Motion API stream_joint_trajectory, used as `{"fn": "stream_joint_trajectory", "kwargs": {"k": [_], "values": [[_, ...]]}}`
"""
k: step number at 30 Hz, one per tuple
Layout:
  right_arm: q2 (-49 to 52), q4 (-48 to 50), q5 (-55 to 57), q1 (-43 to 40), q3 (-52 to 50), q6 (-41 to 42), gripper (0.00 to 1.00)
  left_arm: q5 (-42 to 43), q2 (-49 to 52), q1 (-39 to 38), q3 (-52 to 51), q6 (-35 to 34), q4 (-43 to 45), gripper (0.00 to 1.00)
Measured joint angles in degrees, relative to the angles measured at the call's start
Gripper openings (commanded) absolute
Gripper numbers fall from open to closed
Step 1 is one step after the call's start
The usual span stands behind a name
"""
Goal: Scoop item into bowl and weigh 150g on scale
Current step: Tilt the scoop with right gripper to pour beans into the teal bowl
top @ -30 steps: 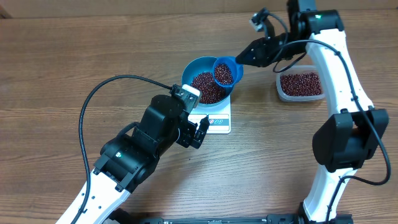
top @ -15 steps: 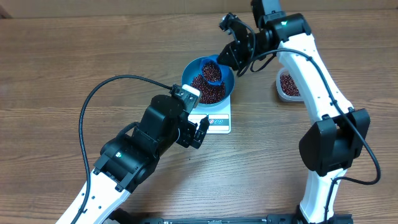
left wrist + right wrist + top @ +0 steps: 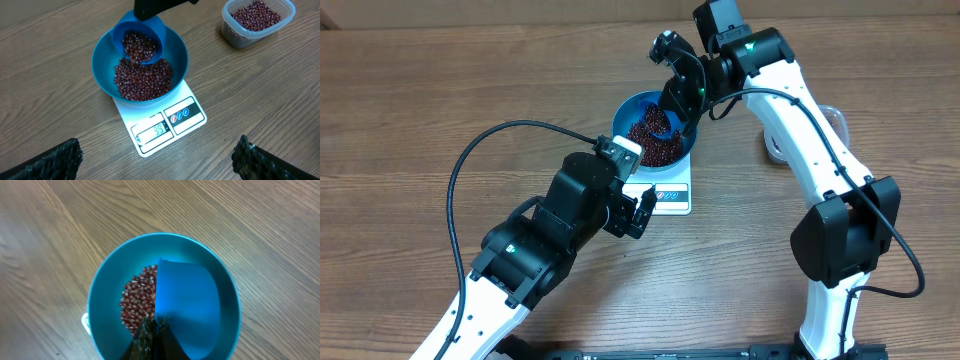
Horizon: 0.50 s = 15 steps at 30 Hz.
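Overhead, the right pincer [image 3: 677, 98], clamped on the scoop [image 3: 658, 122], partly hides the bowl [image 3: 623, 118]; left pincer [image 3: 159, 150] gapes empty.

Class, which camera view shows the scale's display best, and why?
The left wrist view: the scale faces the camera unobstructed, its display clear with legible digits. Overhead, the scale is small, its display partly hidden by the left arm. The right wrist view shows only a white sliver beside the bowl.
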Motion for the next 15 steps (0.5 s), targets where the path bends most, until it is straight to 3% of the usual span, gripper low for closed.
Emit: {"fn": "stream_joint_trajectory", "kwargs": {"k": [15], "values": [[-0.02,-0.04,10.34,3.89,0.0,-1.03,0.04,-0.09,0.0,0.0,0.0,0.0,0.0,0.99]]}}
